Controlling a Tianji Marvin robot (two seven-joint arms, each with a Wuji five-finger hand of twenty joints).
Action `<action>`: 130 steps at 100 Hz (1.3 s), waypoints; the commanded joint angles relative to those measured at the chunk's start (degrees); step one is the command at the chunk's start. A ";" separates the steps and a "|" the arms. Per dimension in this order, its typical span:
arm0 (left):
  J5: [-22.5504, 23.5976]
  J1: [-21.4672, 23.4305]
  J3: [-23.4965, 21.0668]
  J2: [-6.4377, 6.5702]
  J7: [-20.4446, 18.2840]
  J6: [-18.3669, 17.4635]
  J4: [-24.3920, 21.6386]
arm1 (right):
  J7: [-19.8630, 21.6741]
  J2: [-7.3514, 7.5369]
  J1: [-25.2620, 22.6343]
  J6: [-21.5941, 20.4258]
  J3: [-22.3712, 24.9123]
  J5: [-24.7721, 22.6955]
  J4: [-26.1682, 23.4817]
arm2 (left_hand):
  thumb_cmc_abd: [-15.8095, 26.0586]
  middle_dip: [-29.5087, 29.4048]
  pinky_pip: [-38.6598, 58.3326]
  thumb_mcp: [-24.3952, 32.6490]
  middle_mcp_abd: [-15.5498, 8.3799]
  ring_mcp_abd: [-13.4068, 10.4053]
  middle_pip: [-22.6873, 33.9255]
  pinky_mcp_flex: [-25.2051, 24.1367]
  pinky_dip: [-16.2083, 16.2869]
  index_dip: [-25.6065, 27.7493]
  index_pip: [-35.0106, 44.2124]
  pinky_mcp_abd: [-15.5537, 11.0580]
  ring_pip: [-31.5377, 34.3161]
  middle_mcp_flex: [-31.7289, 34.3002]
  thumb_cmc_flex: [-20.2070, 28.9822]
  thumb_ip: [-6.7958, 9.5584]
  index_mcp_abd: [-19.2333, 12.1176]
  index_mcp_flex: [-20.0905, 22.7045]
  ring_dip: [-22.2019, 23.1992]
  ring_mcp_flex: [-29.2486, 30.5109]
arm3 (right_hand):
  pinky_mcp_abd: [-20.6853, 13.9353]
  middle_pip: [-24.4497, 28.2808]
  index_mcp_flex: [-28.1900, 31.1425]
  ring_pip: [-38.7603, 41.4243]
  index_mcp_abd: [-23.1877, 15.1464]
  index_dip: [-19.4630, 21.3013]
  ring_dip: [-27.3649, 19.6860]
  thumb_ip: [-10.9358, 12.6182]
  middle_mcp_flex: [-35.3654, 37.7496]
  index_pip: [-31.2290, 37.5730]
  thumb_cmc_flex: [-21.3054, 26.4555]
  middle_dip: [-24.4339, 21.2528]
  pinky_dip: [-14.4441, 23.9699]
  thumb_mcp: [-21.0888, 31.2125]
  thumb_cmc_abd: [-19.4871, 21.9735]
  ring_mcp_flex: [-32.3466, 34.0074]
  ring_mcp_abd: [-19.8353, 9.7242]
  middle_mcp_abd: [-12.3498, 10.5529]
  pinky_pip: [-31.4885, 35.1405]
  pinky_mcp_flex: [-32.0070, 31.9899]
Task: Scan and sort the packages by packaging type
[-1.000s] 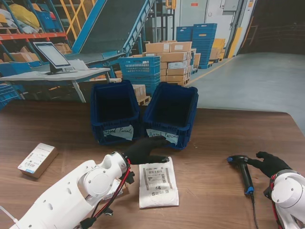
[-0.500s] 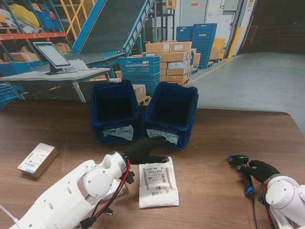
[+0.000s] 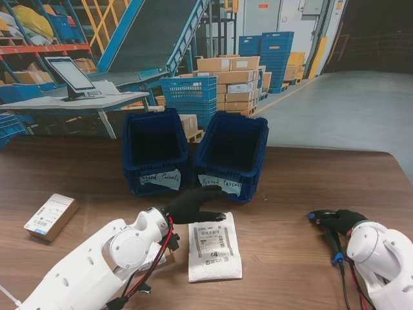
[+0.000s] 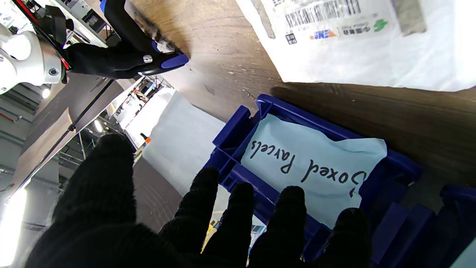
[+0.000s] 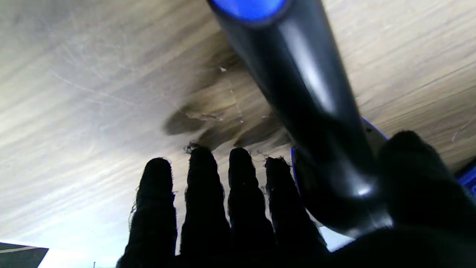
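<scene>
Looking through the right wrist camera, I see my right hand (image 5: 260,223) straddling the scanner (image 5: 316,123), fingers (image 5: 197,193) not closed; my left hand (image 3: 193,205) hovers spread wide over the white mailer (image 3: 214,248).

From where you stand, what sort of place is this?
Most likely a warehouse or parcel sorting hall: stacked cardboard boxes and blue crates behind the table, a sloping conveyor, and a bin labelled for boxed parcels.
</scene>
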 commanded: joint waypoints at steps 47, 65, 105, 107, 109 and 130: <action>-0.31 1.43 -1.37 0.35 -1.82 -0.17 -1.50 | 7.62 0.91 5.39 0.82 -4.30 -6.53 3.42 | 1.63 -0.51 -1.66 -2.15 -0.39 0.51 0.17 -0.23 1.00 -0.58 -0.27 -0.01 -0.34 0.44 0.80 1.37 0.69 -0.15 -0.48 -1.04 | -2.64 20.64 7.31 28.71 -5.53 11.15 20.20 1.80 7.72 12.99 17.40 15.74 9.97 0.68 -7.57 11.47 -3.48 -3.00 21.00 11.94; -0.17 1.76 -1.67 0.46 -2.07 0.08 -1.91 | 8.82 1.10 6.91 2.15 -4.86 -8.45 4.20 | 1.65 -0.49 -1.67 -2.14 -0.38 0.49 0.23 -0.20 1.01 -0.56 -0.21 0.00 -0.34 0.52 0.86 1.37 0.62 0.01 -0.47 -1.01 | -2.94 27.41 5.47 38.79 -10.50 17.19 26.22 -3.77 11.97 29.35 20.67 23.90 12.37 13.67 -14.03 16.72 -6.02 -5.64 28.62 16.19; -0.13 1.85 -1.81 0.61 -2.59 0.26 -2.14 | 10.71 1.35 7.87 2.78 -4.77 -9.62 4.33 | 1.82 -0.49 -1.63 -2.15 -0.34 0.49 0.29 -0.09 1.06 -0.50 -0.07 0.01 -0.32 0.73 0.96 1.35 0.61 0.31 -0.46 -0.92 | -4.51 37.99 6.77 55.98 -17.55 26.44 34.51 -4.75 17.34 50.96 23.99 30.56 17.29 15.20 -15.71 26.27 -11.14 -9.16 41.82 25.88; -0.12 1.84 -1.80 0.61 -2.60 0.26 -2.14 | 10.80 1.37 7.91 2.82 -4.77 -9.54 4.34 | 1.79 -0.49 -1.62 -2.17 -0.31 0.48 0.30 -0.08 1.06 -0.49 -0.04 0.01 -0.29 0.77 0.94 1.35 0.60 0.36 -0.45 -0.87 | -4.63 38.43 6.89 56.52 -17.68 26.64 34.76 -4.70 17.51 51.35 23.83 30.74 17.42 15.33 -15.80 26.63 -11.48 -9.32 42.21 26.28; -0.11 1.83 -1.80 0.61 -2.62 0.26 -2.13 | 10.83 1.39 7.96 2.94 -4.81 -9.44 4.38 | 1.79 -0.48 -1.62 -2.16 -0.34 0.49 0.31 -0.08 1.06 -0.49 -0.05 0.00 -0.29 0.80 0.97 1.35 0.54 0.34 -0.45 -0.87 | -4.75 38.76 6.96 56.92 -17.73 26.79 34.93 -4.66 17.65 51.62 23.85 30.90 17.50 15.44 -15.90 26.97 -11.72 -9.42 42.48 26.61; 0.07 2.10 -2.20 0.73 -2.86 0.41 -2.51 | 9.42 1.33 8.37 3.73 -5.28 -7.76 5.04 | 1.87 -0.47 -1.60 -2.20 -0.38 0.44 0.35 -0.04 1.08 -0.42 0.13 -0.02 -0.29 1.00 0.99 1.34 0.37 0.72 -0.45 -0.83 | -6.42 42.37 9.48 62.62 -19.44 29.00 36.25 -3.32 20.45 54.64 23.48 32.47 18.57 18.90 -18.34 33.01 -15.86 -10.82 48.37 34.28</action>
